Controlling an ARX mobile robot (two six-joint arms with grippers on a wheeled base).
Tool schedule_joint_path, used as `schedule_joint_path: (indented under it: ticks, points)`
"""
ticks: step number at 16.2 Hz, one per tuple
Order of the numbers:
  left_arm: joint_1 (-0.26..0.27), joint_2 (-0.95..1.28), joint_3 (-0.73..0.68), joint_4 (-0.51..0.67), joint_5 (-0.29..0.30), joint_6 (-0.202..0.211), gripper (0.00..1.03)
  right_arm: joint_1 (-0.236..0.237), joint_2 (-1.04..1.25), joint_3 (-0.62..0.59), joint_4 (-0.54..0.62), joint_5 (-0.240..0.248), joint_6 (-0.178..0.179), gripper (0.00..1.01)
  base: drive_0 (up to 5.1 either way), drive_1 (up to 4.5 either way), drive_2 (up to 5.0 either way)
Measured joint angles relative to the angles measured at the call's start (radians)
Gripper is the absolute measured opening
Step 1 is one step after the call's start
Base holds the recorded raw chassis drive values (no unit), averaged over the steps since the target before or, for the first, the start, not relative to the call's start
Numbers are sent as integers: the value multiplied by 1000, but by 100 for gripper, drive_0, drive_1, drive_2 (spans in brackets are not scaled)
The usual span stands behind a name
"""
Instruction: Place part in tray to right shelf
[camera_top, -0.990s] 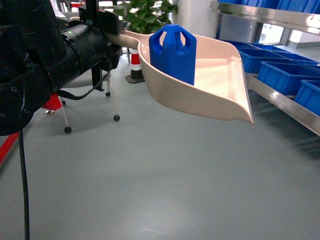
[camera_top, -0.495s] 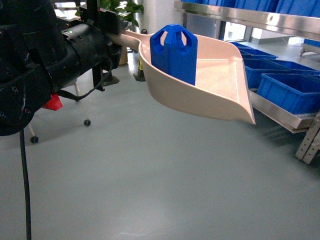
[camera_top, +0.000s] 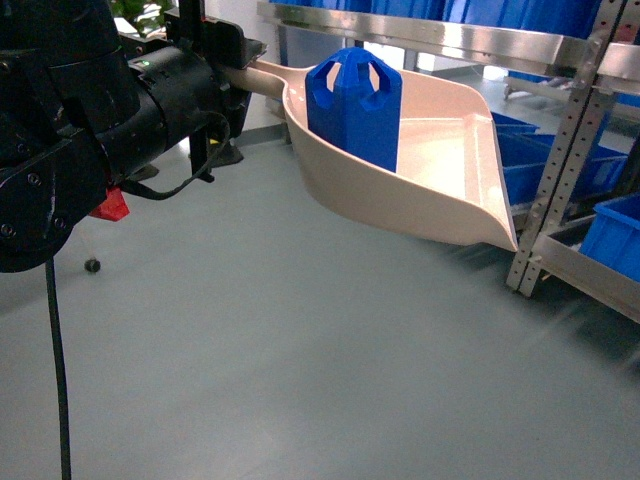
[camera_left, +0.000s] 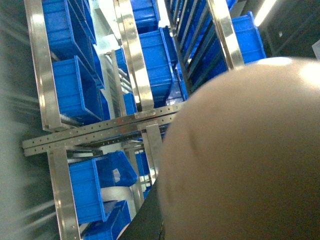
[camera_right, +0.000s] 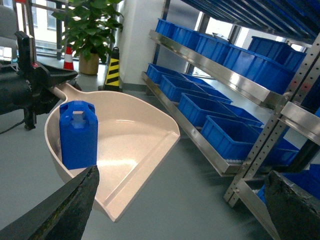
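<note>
One part, a bright blue block with a notched, cut-out top, is seen standing upright inside the tray, against the rear wall on the handle side. The tray, a pale beige scoop, is held in the air above the grey floor, its flat front lip pointed toward the right shelf. Its handle is gripped at the left gripper; the jaws are clamped on the tray handle, as seen in the head and right wrist views. In the left wrist view the lower right of the frame is filled by the beige underside of the tray, blurred and close.

The right gripper is seen only as two dark fingers at the lower corners of the right wrist view, one finger at the left and one at the right; the jaws are set wide apart with nothing between them. In that view the part stands at the back left of the tray.

The right shelf is made of stainless rails and perforated uprights, and rows of blue crates are carried on its tiers. The tray lip is near the shelf upright but apart from it. A potted plant and a striped cone are seen at the back.
</note>
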Motion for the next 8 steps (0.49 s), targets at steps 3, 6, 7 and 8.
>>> schedule_joint_path:
  ticks: [3,6,7,8]
  points:
    - [0,0,0,-1,-1,0,13,0,0,0,0,0,0,98,-159,-159,-159]
    - [0,0,0,0,0,0,13,0,0,0,0,0,0,98,-153,-153,-153]
    - [0,0,0,0,0,0,13,0,0,0,0,0,0,98,-164,-164,-164]
    - [1,0,0,0,-1,0,13,0,0,0,0,0,0,98,-151,-151,-151]
